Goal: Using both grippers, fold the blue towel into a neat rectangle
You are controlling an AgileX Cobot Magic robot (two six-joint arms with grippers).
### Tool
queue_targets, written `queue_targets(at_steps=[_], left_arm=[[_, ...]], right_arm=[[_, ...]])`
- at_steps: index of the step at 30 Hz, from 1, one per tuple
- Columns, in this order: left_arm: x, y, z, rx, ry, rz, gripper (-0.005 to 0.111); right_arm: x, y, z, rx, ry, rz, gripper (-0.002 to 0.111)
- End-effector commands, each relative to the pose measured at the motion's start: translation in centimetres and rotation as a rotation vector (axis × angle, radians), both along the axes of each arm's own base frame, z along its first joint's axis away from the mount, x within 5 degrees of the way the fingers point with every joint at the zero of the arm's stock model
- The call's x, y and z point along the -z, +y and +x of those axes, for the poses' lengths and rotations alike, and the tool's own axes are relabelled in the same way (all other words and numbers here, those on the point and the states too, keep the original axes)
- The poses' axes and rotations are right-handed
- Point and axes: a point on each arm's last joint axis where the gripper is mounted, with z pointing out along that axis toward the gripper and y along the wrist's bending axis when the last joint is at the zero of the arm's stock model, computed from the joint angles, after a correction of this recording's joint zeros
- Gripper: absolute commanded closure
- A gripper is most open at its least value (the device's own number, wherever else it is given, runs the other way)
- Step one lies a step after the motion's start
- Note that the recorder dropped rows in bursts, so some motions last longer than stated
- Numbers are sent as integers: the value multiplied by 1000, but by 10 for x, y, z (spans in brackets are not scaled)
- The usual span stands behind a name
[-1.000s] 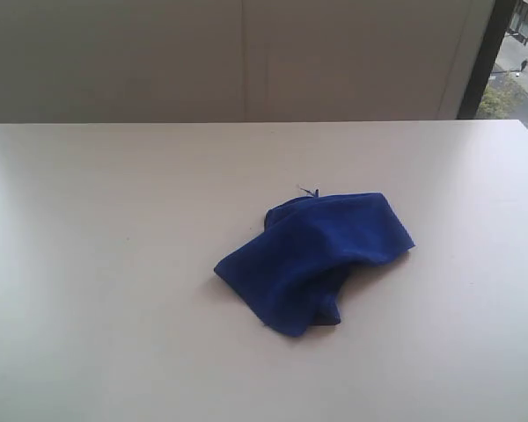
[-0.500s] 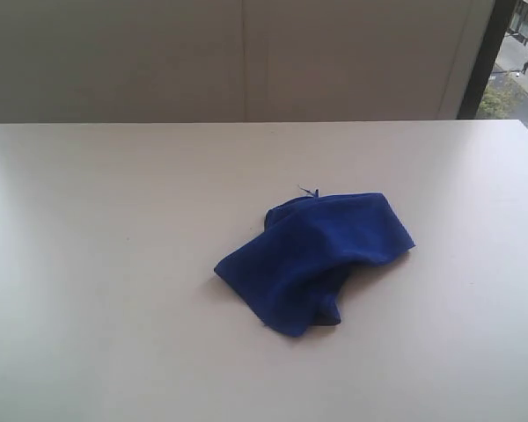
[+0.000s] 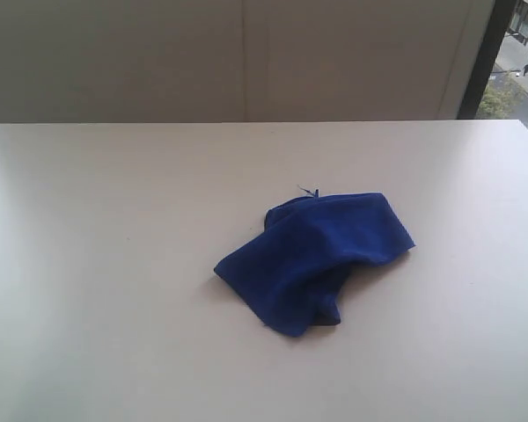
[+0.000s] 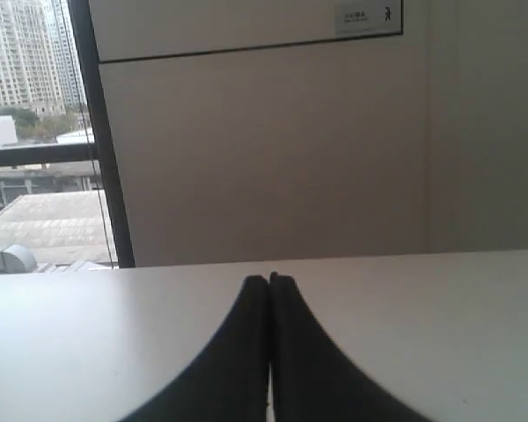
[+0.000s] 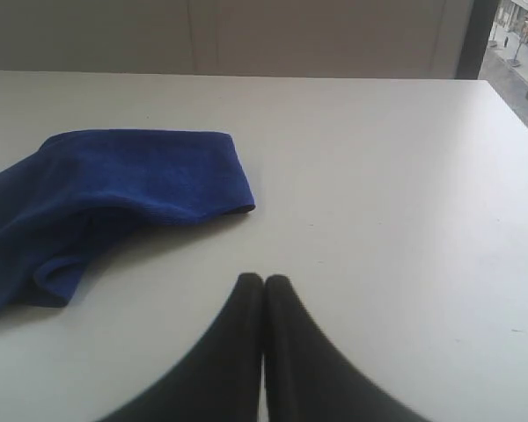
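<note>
Crumpled royal-blue soft cloth towel lies bunched mid white tabletop, slightly nearer right edge, unfolded. Left hand, right hand: pinched closed, empty, clear of towel, likely parked pre-reach.

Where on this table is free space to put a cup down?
The table is bare from its left edge to the blue towel, and between the towel and the far edge. Only the crumpled towel, right of centre in the exterior view, takes room.
</note>
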Motion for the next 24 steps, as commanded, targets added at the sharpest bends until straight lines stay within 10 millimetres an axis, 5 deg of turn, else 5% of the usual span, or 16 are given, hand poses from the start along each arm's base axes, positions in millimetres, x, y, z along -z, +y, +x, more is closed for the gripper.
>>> queue_targets(at_steps=[1,10,20,24], left_arm=[[-5,0,-1,-4,-58,-14,107],[-25,2,-9,41,-307,-185,107],[-20,1,-6,49,-249,-220,107],[-30,2,-11,62,-369,-230,107]], right_arm=[[0,0,0,-2,-11,-5,108],[0,0,0,-2,-11,-5,108],[0,0,0,-2,-11,-5,108],[0,0,0,-2,-11,-5,108]])
